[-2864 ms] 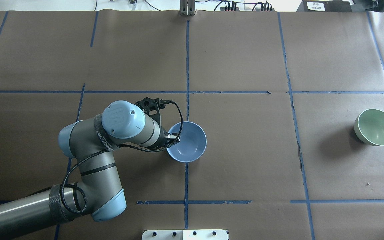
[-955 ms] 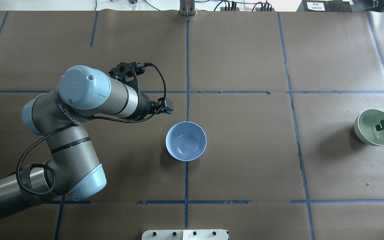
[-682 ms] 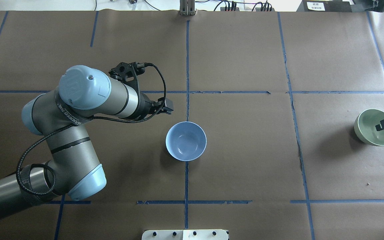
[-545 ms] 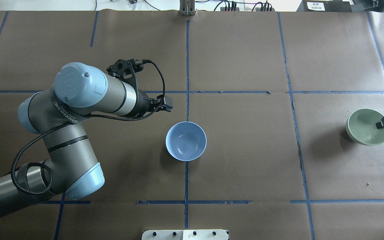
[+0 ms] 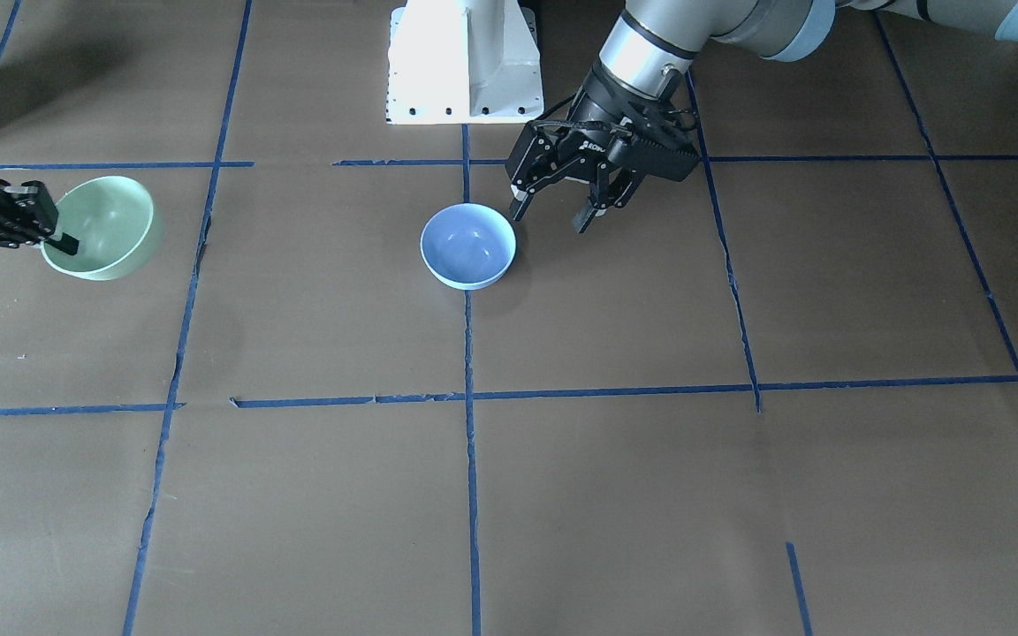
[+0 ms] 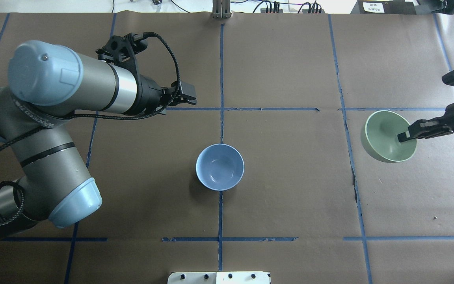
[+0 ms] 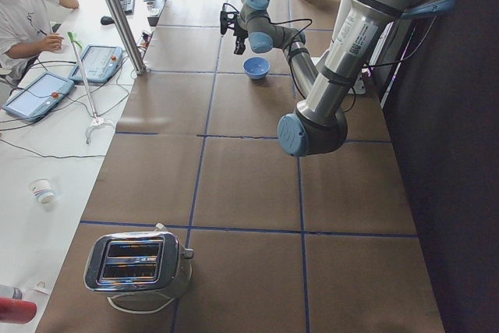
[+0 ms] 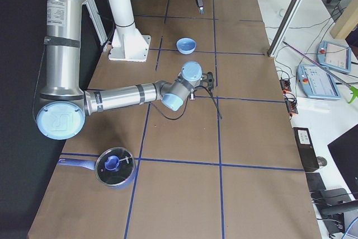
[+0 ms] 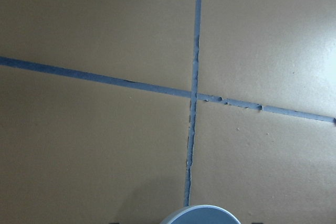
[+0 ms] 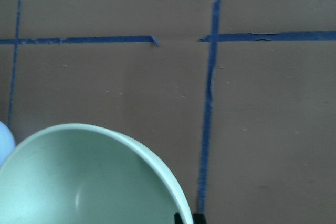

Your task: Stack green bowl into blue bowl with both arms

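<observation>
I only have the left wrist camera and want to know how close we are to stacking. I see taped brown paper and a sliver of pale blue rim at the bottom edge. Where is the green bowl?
Observer: The green bowl is well off to the robot's right, pinched by its rim in the right gripper.
Operator: Is it set down?
Observer: It seems not. It hangs tilted from that gripper, apparently lifted.
Operator: And my own gripper?
Observer: The left gripper is open and empty, beside the blue bowl without touching it.
</observation>
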Robot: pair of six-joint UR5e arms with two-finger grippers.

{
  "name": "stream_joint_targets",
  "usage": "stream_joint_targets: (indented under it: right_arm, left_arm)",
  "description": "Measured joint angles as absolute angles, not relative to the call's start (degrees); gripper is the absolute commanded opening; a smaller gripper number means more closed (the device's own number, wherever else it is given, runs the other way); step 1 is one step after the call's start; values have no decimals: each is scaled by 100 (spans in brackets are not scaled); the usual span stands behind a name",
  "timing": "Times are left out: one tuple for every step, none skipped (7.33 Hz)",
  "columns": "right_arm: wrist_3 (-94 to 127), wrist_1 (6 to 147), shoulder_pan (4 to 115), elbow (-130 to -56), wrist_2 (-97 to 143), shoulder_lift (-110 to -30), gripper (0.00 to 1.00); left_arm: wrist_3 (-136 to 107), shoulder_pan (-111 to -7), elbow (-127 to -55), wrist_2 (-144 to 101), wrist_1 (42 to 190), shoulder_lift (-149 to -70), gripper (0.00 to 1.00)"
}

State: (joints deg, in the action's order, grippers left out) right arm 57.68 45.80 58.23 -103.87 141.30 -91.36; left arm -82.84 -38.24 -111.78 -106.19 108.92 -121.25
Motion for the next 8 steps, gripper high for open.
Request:
stream_joint_targets:
  right_arm:
    - [6742,4581,5280,-10508,13776,-8621,0]
    - [7586,4614,4607,-10547,13160,-8109,0]
    - [8162,4853,3988,-10542,12504,-7596,0]
    - [8462,5326,3553,-10525,12000,-7103,0]
    - [8614,5709,3242,-10503,11628,-6783,0]
    - [8716,5879,2990,-10440,11296,-6599,0]
    - [8801,5939,2836,-10334,11089,-6452,0]
    - [8893,5954,2760,-10214,10996,-6336,0]
  left_arm:
    - [-8290,-3963,-11257,-10731,10902,-12085,87]
    - [-8294,-4084,-11296,-10867,10917,-12066,87]
    - [-8294,-4144,-11318,-10938,10925,-12053,87]
    - [-8293,-4165,-11322,-10965,10925,-12046,87]
    - [-8295,-4171,-11316,-10973,10925,-12040,87]
    - [-8296,-4171,-11312,-10976,10927,-12016,87]
    - [-8295,-4169,-11312,-10977,10931,-11985,87]
    - [-8293,-4168,-11311,-10977,10933,-11970,87]
